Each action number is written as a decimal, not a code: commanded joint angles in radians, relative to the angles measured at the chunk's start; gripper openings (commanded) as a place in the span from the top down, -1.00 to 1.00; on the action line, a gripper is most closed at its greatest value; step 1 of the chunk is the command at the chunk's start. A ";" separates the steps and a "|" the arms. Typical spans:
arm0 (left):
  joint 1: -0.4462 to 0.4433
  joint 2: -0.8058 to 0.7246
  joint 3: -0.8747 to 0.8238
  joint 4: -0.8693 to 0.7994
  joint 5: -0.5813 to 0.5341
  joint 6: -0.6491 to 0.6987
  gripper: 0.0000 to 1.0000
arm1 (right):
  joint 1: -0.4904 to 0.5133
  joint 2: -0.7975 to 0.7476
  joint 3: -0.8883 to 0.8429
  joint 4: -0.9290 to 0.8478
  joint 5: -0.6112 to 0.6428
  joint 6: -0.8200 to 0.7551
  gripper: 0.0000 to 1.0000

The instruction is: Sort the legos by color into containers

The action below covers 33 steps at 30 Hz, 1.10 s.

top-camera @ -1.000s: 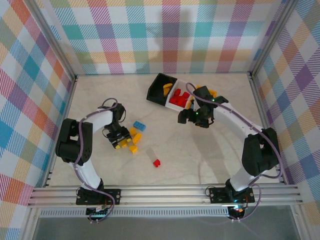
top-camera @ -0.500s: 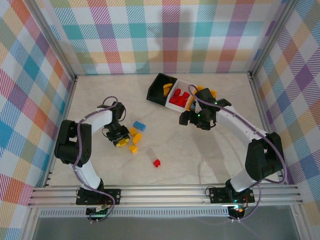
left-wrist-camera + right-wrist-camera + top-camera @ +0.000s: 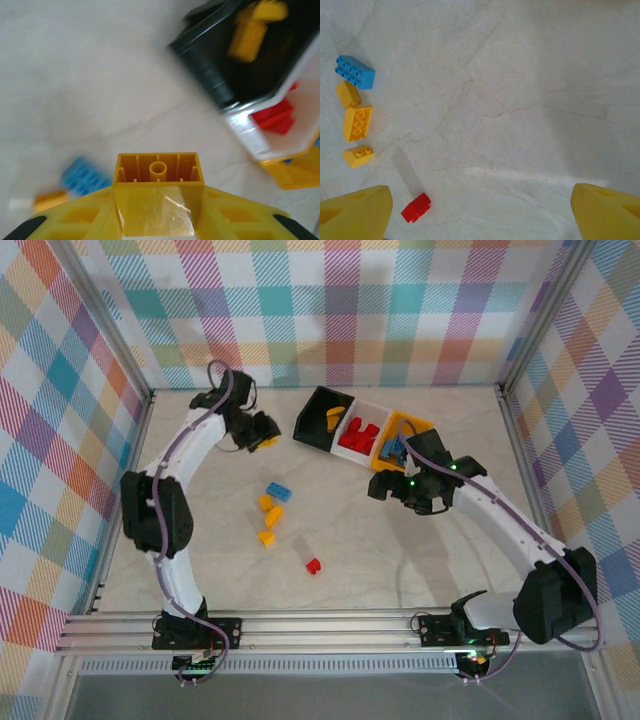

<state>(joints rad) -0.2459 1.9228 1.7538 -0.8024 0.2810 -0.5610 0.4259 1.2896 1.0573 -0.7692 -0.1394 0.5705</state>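
My left gripper [image 3: 262, 436] is shut on a yellow lego [image 3: 158, 172], held above the table just left of the black container [image 3: 310, 416]. That black container [image 3: 210, 70] holds a yellow lego [image 3: 254, 27]. Joined to it are the white container [image 3: 372, 408] with red legos [image 3: 358, 436] and the orange container [image 3: 416, 424] with blue ones. My right gripper [image 3: 378, 488] hangs open and empty below the containers. On the table lie a blue lego [image 3: 355, 71], three yellow legos [image 3: 357, 122] and a red lego [image 3: 416, 207].
Metal rails [image 3: 330, 625] run along the near table edge, and chequered walls close the other three sides. The loose legos cluster left of centre [image 3: 272, 515].
My left arm has lifted a yellow lego out of the pile and swung far back toward the black container. My right arm has drawn back from the containers, still open.
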 commanded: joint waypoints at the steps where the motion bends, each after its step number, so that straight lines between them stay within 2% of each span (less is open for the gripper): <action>1: -0.032 0.153 0.162 0.063 0.080 -0.024 0.23 | -0.003 -0.086 -0.041 -0.047 0.010 0.064 -0.84; 6: -0.066 0.381 0.465 0.090 0.131 -0.057 0.23 | -0.002 -0.216 -0.109 -0.086 0.017 0.132 -0.82; 12: -0.093 0.631 0.816 0.047 0.162 -0.103 0.19 | -0.001 -0.334 -0.144 -0.160 0.051 0.189 -0.81; 14: -0.098 0.680 0.878 0.048 0.165 -0.126 0.07 | -0.001 -0.364 -0.149 -0.188 0.067 0.198 -0.81; 18: -0.100 0.703 0.890 0.070 0.164 -0.150 -0.08 | -0.001 -0.398 -0.158 -0.214 0.084 0.205 -0.80; 23: -0.101 0.680 0.889 0.042 0.173 -0.145 -0.13 | -0.001 -0.381 -0.169 -0.184 0.072 0.185 -0.79; 28: -0.110 0.587 0.876 -0.142 0.117 -0.033 -0.21 | 0.000 -0.290 -0.150 -0.109 0.031 0.143 -0.79; 30: -0.121 0.518 0.820 -0.239 0.058 0.042 -0.25 | 0.004 -0.246 -0.142 -0.073 0.015 0.128 -0.79; 33: -0.131 0.332 0.561 -0.283 -0.038 0.145 -0.31 | 0.014 -0.177 -0.123 -0.016 -0.012 0.108 -0.79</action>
<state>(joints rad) -0.3511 2.4882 2.4722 -0.9371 0.3458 -0.5552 0.4294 1.0695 0.9016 -0.8612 -0.1066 0.7174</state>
